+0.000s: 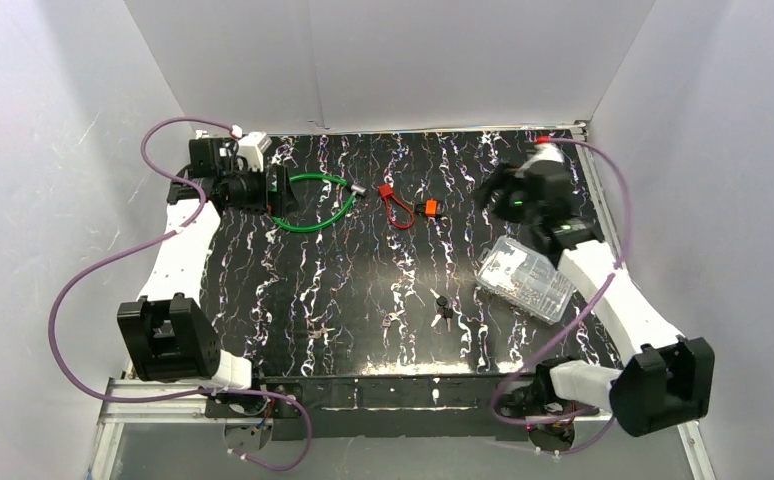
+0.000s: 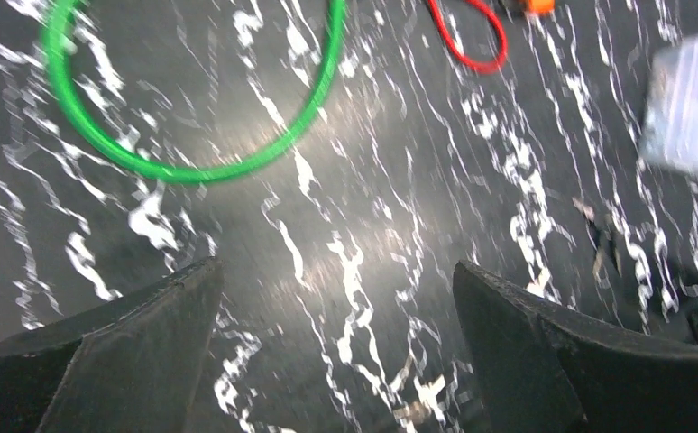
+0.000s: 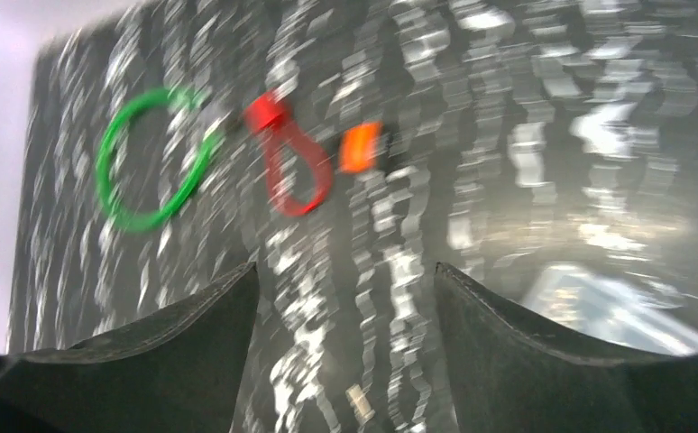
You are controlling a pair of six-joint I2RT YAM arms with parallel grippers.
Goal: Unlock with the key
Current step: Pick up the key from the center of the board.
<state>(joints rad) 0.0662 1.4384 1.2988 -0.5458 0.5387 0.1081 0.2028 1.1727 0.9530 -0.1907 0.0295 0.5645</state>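
White walls box in a black table (image 1: 293,300) veined with white streaks. The keys (image 1: 443,308) lie flat near the middle front of it, dark-headed and small. They sit well apart from both arms, with a clear box (image 1: 525,277) just to their right. Toward the back lie a green cable lock (image 1: 313,203) and a red cable lock (image 1: 397,208) with an orange piece (image 1: 430,208) beside it. I cannot tell which lock the keys fit.

The left gripper (image 2: 335,271) is spread wide and empty, hovering near the green loop. The right gripper (image 3: 346,268) is likewise spread and holds nothing, at the back right above the table; its view is blurred.

By my judgement the keys are light, thin, rigid and slick. Lying flat on a hard surface, they would skid away from a careless pinch. The broader dark head looks like the place to grip, leaving the blade free for insertion. The cable loops should be springy and likely to roll or swing. The lock body is the stiff part, so the other gripper would do best to brace that, not the cable.
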